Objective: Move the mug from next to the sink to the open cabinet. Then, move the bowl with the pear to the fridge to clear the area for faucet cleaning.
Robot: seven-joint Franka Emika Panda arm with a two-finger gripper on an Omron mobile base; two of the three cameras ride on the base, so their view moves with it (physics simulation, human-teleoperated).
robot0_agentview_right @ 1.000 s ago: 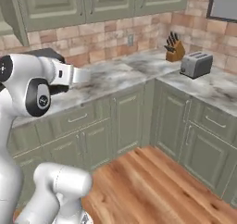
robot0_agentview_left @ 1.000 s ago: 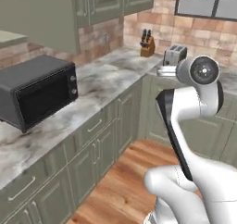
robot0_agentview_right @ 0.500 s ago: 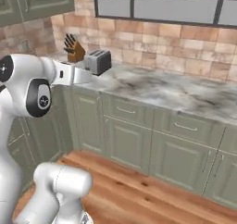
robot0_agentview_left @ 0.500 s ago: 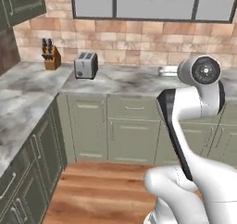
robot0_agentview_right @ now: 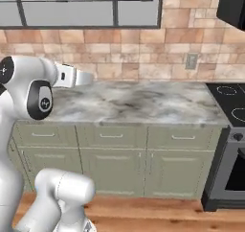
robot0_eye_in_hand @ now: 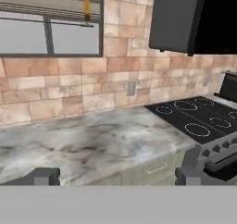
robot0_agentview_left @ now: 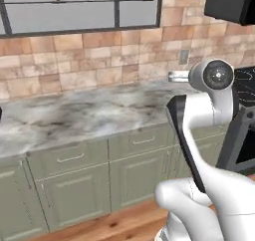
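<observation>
Scene: grey marble counter (robot0_eye_in_hand: 92,144) lying below a brick wall, black stovetop (robot0_eye_in_hand: 194,116) sitting to its right | Jaws: spread wide, carrying nothing | Task: mug, bowl and pear locations untellable here; progress unclear, base apparently travelling.

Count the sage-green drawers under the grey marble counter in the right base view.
3 drawers: left one, middle one, right one beside the black stove. More may be hidden at left.

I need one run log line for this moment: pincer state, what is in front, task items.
pincer: open, holds nothing | ahead: marble counter, stove, window | mug, bowl: not reached
</observation>
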